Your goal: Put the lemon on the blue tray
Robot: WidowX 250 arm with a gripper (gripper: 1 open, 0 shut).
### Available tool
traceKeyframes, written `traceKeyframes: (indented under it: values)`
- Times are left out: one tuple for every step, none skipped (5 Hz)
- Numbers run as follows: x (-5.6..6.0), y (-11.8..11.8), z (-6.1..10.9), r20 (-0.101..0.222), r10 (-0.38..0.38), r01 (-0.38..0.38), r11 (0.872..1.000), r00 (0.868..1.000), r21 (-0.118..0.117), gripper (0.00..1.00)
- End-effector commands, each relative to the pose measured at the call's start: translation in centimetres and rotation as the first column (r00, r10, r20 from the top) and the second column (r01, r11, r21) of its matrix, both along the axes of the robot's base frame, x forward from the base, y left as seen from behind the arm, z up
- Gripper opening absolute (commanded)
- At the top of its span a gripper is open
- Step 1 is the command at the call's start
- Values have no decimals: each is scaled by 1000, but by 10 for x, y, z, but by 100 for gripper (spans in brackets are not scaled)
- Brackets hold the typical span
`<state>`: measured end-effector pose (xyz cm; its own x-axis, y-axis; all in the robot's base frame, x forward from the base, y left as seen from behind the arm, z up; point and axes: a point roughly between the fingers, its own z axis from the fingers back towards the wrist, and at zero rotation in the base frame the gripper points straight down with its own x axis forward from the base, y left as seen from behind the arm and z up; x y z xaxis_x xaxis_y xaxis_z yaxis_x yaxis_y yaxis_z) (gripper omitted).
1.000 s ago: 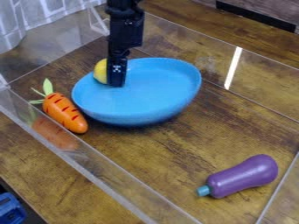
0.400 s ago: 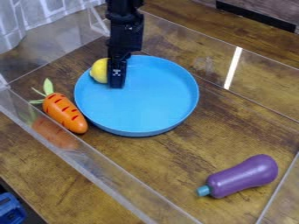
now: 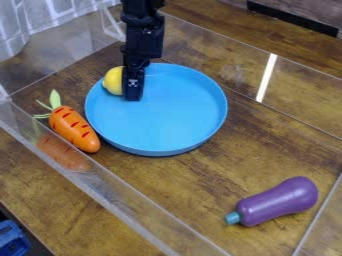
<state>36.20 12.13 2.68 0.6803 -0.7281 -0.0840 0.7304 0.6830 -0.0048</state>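
The lemon (image 3: 114,80) is a small yellow fruit at the far left rim of the blue tray (image 3: 167,120). The tray is a wide round dish lying flat in the middle of the table. My gripper (image 3: 135,90) comes straight down from above. Its dark fingers (image 3: 136,82) cover the lemon's right half and reach down to the tray's rim. The jaws are shut with the lemon pressed between them. I cannot tell whether the lemon rests on the rim or just outside it.
An orange carrot (image 3: 72,129) with a green top lies left of the tray, near the clear wall. A purple eggplant (image 3: 274,202) lies at the front right. Clear plastic walls (image 3: 274,75) enclose the wooden table.
The tray, tipped up a second ago, has settled flat. The jaws have closed at the lemon. The arm has stayed in place.
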Motion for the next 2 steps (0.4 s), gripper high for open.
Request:
traceKeyframes:
  values:
    - [4, 4, 10, 14, 0, 0, 1000, 1000, 15, 100]
    - [3, 5, 8, 0, -4, 4, 1000, 1000, 19, 100]
